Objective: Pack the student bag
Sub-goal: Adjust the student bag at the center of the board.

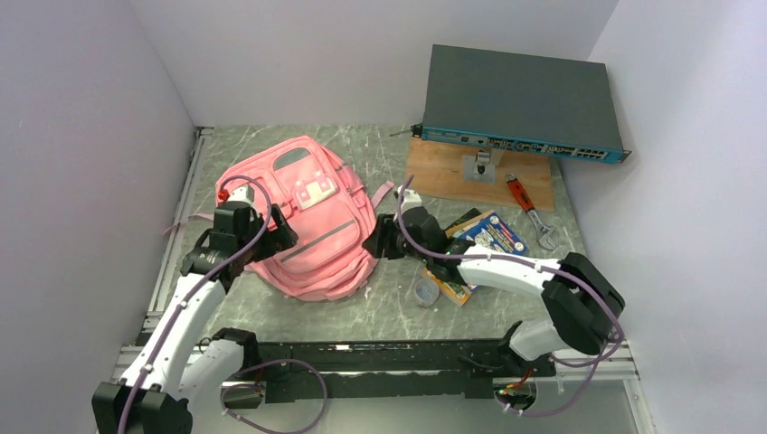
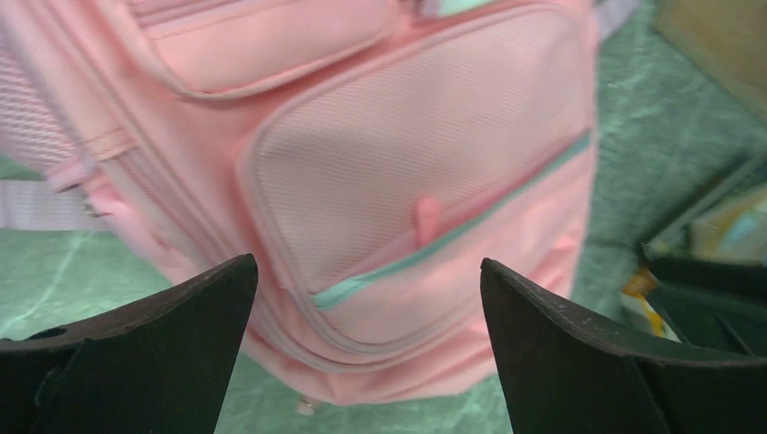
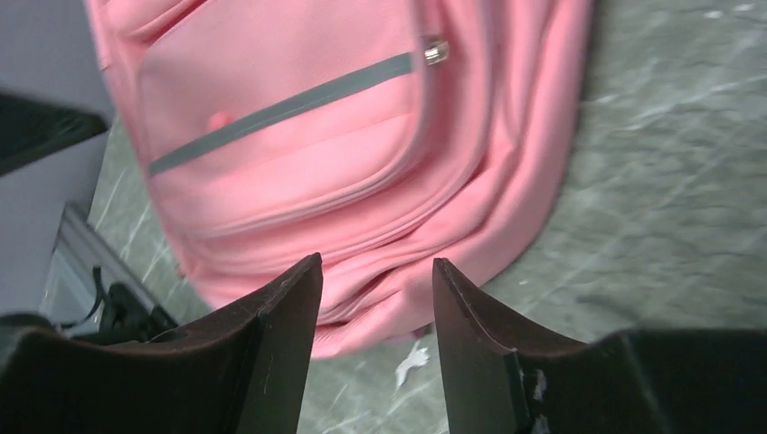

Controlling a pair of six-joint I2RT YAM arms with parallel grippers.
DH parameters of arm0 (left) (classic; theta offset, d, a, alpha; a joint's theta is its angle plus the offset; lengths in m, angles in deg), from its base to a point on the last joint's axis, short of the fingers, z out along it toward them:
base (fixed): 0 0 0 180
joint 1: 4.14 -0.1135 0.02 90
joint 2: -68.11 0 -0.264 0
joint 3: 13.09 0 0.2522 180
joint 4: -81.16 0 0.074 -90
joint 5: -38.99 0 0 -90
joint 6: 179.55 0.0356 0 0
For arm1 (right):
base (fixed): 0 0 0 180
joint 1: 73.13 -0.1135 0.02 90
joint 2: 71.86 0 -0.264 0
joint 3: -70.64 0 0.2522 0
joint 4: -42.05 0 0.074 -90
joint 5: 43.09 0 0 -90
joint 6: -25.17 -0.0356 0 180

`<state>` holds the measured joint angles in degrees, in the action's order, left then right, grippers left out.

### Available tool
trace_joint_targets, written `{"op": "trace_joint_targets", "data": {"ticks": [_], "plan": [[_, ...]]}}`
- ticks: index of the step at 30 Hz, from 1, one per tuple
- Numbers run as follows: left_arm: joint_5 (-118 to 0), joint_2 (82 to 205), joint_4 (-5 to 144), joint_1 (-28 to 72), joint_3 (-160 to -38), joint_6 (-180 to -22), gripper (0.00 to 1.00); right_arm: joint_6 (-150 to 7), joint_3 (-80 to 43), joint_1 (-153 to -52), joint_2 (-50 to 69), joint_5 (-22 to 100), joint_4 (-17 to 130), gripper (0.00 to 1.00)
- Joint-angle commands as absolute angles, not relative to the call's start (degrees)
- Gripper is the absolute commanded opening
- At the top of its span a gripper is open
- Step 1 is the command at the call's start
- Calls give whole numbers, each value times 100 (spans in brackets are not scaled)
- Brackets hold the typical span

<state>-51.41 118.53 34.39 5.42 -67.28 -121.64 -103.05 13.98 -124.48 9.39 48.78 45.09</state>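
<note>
1. The student bag (image 1: 307,221) lies flat on the table (image 1: 398,298), front side up. It sits mostly between the two hands.
2. The left hand (image 1: 276,233) is over the bag, at its lower left part. Its fingers are spread wide and hold nothing. The front pocket is right in front of it.
3. The right hand (image 1: 375,240) is just beside the bag on the other side. Its fingers are partly apart and hold nothing. The bottom of the bag is right in front of it.
4. The bag looks zipped shut, so I think the job now is to get it open.
5. To do it well, one hand should pin the soft cloth down so that the bag does not slide. The other hand should go for a zip.
6. A small metal zip pull (image 3: 435,50) shows far in front of the right hand. It is tiny, so the fingers need to close right on it, not on loose cloth.
7. A little pink tab (image 2: 427,221) sits on the pocket in front of the left hand. It could be pinched too.
8. Behind the right hand, beside its arm, lie a bright book (image 1: 493,233) and a roll of tape (image 1: 425,291). These may be the things to pack.
9. Further behind the right hand are a wrench (image 1: 529,208) with a red handle, a wooden board (image 1: 443,172) and a big grey box (image 1: 520,104).
10. Nothing sits between either hand and the bag. The right arm is close over the tape and could bump it if it swings back.
</note>
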Motion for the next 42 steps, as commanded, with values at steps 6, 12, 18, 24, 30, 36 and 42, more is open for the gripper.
{"op": "trace_joint_targets", "data": {"ticks": [6, 12, 18, 24, 30, 36, 42], "plan": [[-6212, 11918, 4163, 561, -6229, -12553, 100, -11002, 1274, -12207, 2128, 3780, 3582, 37], [-6123, 13132, 4640, 553, -6538, -12333, 99, -11022, 884, -13013, 2802, 3979, 3583, 33], [-5980, 14209, 4584, 561, -7430, -12077, 95, -10747, 664, -13549, 2987, 4038, 3631, 31], [-5386, 13683, 4014, 554, -7540, -11873, 100, -10286, 896, -13446, 2183, 4577, 4184, 48], [-5131, 12817, 3417, 553, -7522, -11587, 100, -9616, 1012, -12957, 1362, 4609, 4831, 59], [-5709, 12130, 3305, 553, -7476, -11459, 100, -8724, 1113, -12295, 875, 4156, 4953, 62], [-7472, 12076, 4189, 589, -6795, -12080, 100, -7425, 1131, -11745, 954, 3312, 4413, 60]]}}
